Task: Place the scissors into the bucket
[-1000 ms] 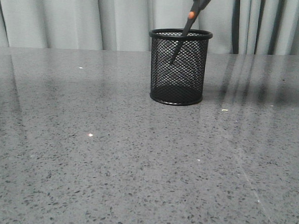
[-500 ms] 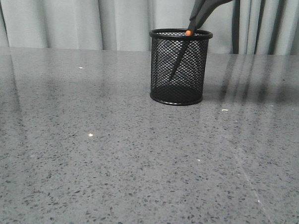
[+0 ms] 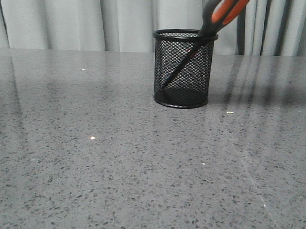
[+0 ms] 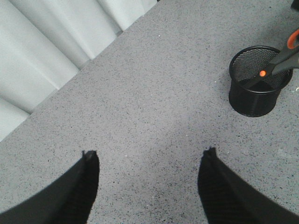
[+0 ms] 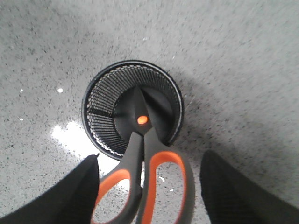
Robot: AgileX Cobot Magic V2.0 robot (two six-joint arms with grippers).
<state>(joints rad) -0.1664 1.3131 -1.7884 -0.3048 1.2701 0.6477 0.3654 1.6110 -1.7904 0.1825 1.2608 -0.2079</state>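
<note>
The scissors (image 3: 208,23) stand blades-down in the black mesh bucket (image 3: 183,70) at the table's back middle. Their tips touch its floor and the grey and orange handles lean out over the rim to the upper right. In the right wrist view the scissors (image 5: 140,154) sit in the bucket (image 5: 105,98), and my right gripper (image 5: 150,155) is open around the handles, with a gap beside the right finger (image 5: 224,186). My left gripper (image 4: 150,153) is open and empty over bare table, well away from the bucket (image 4: 254,100) and scissors (image 4: 280,65). Neither gripper shows in the front view.
The speckled grey table (image 3: 140,169) stretches wide in front of the bucket. Pale curtains (image 3: 71,19) hang behind the table's far edge. A few small specks lie on the surface.
The scissors have dropped deeper into the bucket: the blade tips went from mid-height to the floor, and the handles came down into view, leaning on the rim.
</note>
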